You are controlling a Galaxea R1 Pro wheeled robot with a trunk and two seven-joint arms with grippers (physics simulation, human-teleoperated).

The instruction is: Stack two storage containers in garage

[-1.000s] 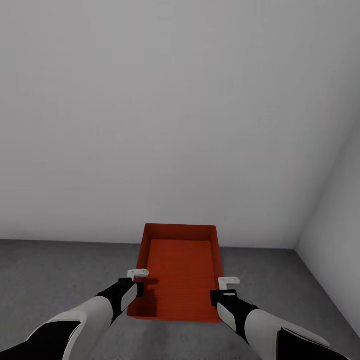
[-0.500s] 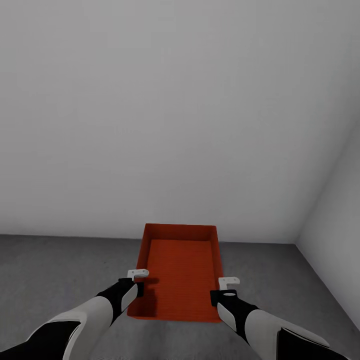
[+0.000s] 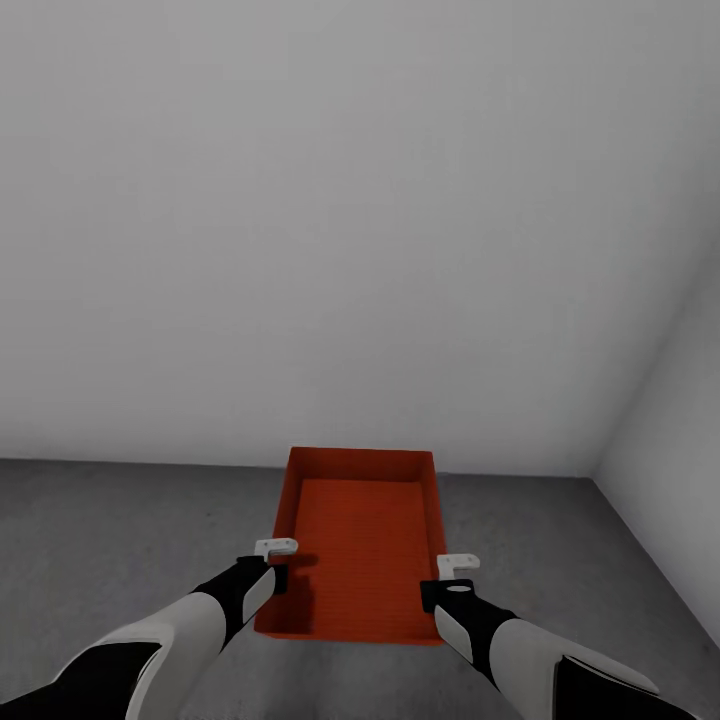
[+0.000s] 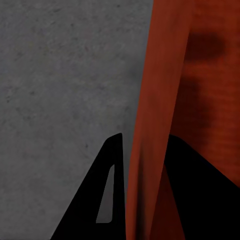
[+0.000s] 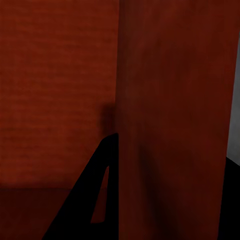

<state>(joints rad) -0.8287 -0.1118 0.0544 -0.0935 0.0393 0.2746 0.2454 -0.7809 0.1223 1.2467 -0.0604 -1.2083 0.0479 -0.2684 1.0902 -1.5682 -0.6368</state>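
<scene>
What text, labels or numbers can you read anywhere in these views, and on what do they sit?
None: no readable word, number, label or sign.
The orange-red ribbed plastic storage container carries no print on its walls or inside.
The grey-white wall and dark grey concrete floor are unmarked.
The left gripper and right gripper, jaws clamped over the container's side walls, bear no lettering.

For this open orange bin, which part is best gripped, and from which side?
The two long side walls, one gripper each, coming from above the rim. The storage container is open-topped with thin walls, so the left gripper and right gripper each pinch a wall, one finger inside, one outside.
</scene>
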